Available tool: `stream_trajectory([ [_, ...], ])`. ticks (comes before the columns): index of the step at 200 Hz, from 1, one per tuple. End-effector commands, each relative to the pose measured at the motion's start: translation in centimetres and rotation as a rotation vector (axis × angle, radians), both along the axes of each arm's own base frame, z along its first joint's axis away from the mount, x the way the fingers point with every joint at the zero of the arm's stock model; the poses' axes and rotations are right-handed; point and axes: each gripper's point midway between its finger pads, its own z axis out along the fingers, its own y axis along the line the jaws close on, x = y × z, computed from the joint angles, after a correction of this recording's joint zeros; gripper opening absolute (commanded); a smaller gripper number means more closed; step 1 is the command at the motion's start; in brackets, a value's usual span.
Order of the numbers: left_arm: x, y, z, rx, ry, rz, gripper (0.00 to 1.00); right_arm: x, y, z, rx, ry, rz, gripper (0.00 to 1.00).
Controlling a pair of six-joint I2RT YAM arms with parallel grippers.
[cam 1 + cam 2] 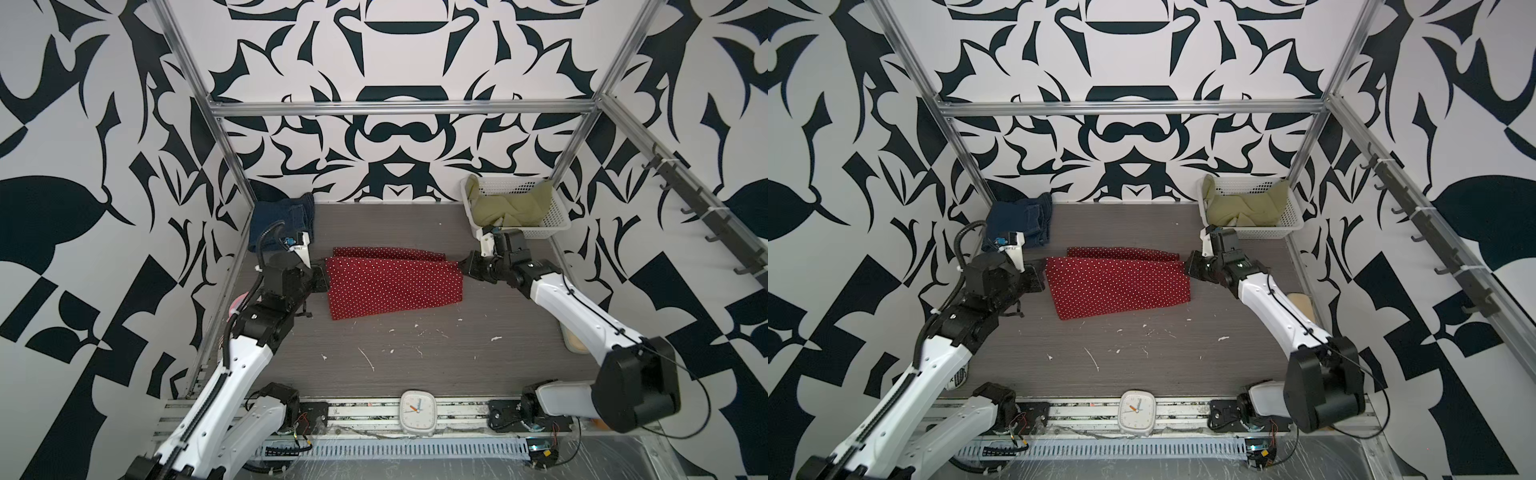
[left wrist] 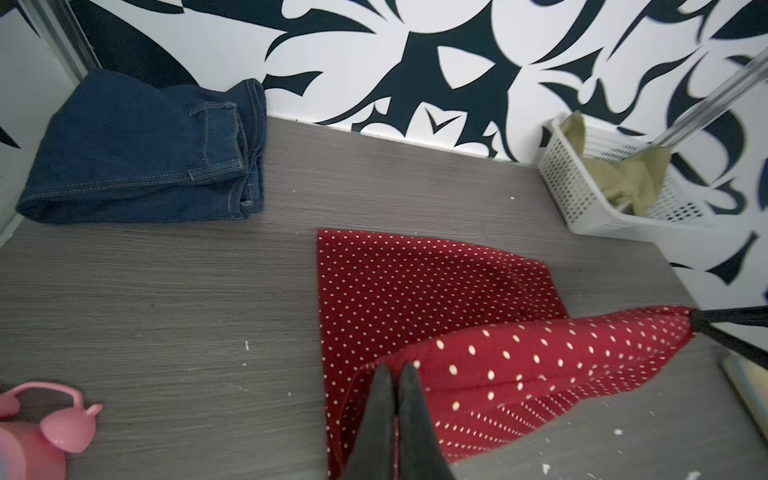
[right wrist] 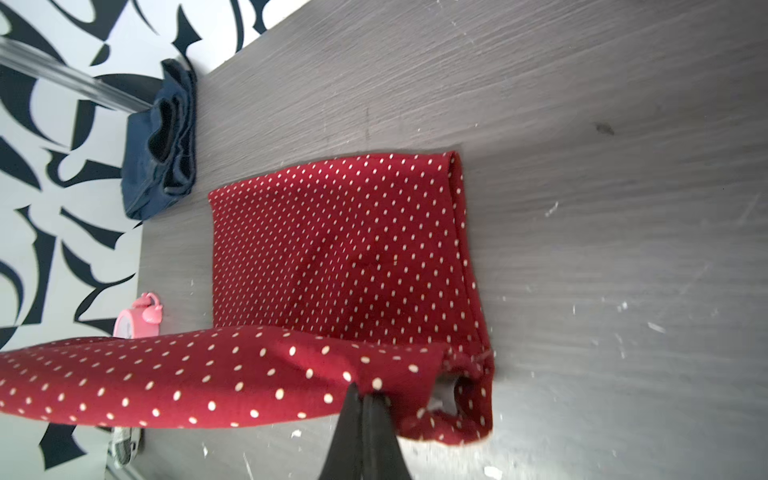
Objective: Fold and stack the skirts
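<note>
Closest to the lens are the two white-and-black arms, rising from the near rail and bent inward over the grey wood-grain worktop (image 1: 415,365). Across its middle lies the red skirt (image 1: 395,286) with small white polka dots, the largest garment laid out. Its long axis runs from the left edge toward the right edge, one end pointing at each arm. It is doubled over: the upper layer covers most of the lower one, and a narrow strip of the lower layer shows along the far side. The left end effector (image 2: 397,368) is clenched on the upper layer's left end and the right end effector (image 3: 363,392) on its right end. In both wrist views the pinched fold is stretched above the layer lying flat.

A dark blue denim skirt (image 1: 282,220) sits folded in the far left corner, its stitched waistband edge turned toward the worktop's middle. The left arm partly hides it in both top views. In the far right corner stands a white perforated basket (image 1: 555,220), with the olive-green skirt (image 1: 519,203) crumpled inside and one flap draped over its rim. A white square clock (image 1: 417,411) rests on the near rail, and a pink alarm clock (image 3: 135,324) stands by the left edge. White flecks dot the near half.
</note>
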Motion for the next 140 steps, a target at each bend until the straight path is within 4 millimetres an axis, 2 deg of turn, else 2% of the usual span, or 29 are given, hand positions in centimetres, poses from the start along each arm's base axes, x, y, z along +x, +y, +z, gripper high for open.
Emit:
stream_trajectory([
  [1, -3.1, -0.4, -1.6, -0.139, 0.104, -0.015, 0.00, -2.7, -0.5, 0.4, 0.023, -0.030, 0.021, 0.00],
  [20, -5.9, -1.4, -4.5, -0.287, 0.220, -0.047, 0.00, -6.2, -0.7, -2.4, 0.042, 0.022, 0.038, 0.00],
  [44, -9.0, -2.1, -8.8, -0.441, 0.346, -0.042, 0.00, -10.4, -2.0, -6.3, 0.015, 0.083, 0.021, 0.00],
  [62, -10.8, -2.0, -10.6, -0.493, 0.393, -0.035, 0.00, -12.7, -2.6, -8.1, 0.016, 0.110, 0.010, 0.00],
  [78, -11.7, -1.6, -10.3, -0.509, 0.375, -0.027, 0.00, -14.1, -2.3, -8.4, 0.058, 0.100, 0.029, 0.00],
  [100, -11.7, -0.5, -9.8, -0.519, 0.329, 0.027, 0.00, -14.9, -2.4, -8.4, 0.075, 0.085, 0.019, 0.00],
  [119, -11.1, -0.3, -9.5, -0.488, 0.305, 0.032, 0.00, -14.0, -2.7, -7.5, 0.074, 0.048, -0.012, 0.00],
  [140, -10.0, -0.3, -7.6, -0.448, 0.252, 0.019, 0.00, -12.3, -2.6, -5.3, 0.058, -0.002, -0.010, 0.00],
])
